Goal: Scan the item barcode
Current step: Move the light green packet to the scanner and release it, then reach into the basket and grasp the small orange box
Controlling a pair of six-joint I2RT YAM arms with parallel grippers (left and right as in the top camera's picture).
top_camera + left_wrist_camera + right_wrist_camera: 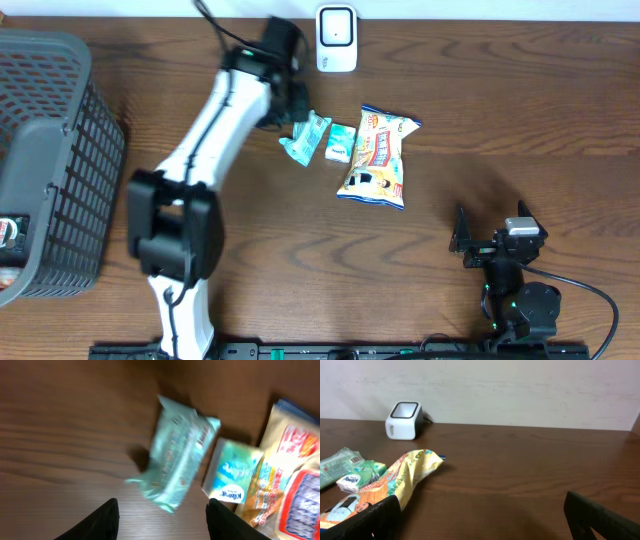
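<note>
The left claw (pixel 162 522) holds its fingers apart with nothing between them, close by the pale green packet (pixel 305 137). The packet lies on the table (pixel 500 120) at upper centre, next to a tissue pack (pixel 341 144) and a snack bag (pixel 378 155), below the scanner (pixel 336 38). At lower right, the right claw (pixel 485 525) is spread wide.

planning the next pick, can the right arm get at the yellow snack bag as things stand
Probably yes. The right gripper is open, and only bare table lies between it and the snack bag; the left gripper hovers by the green packet on the far side.
</note>
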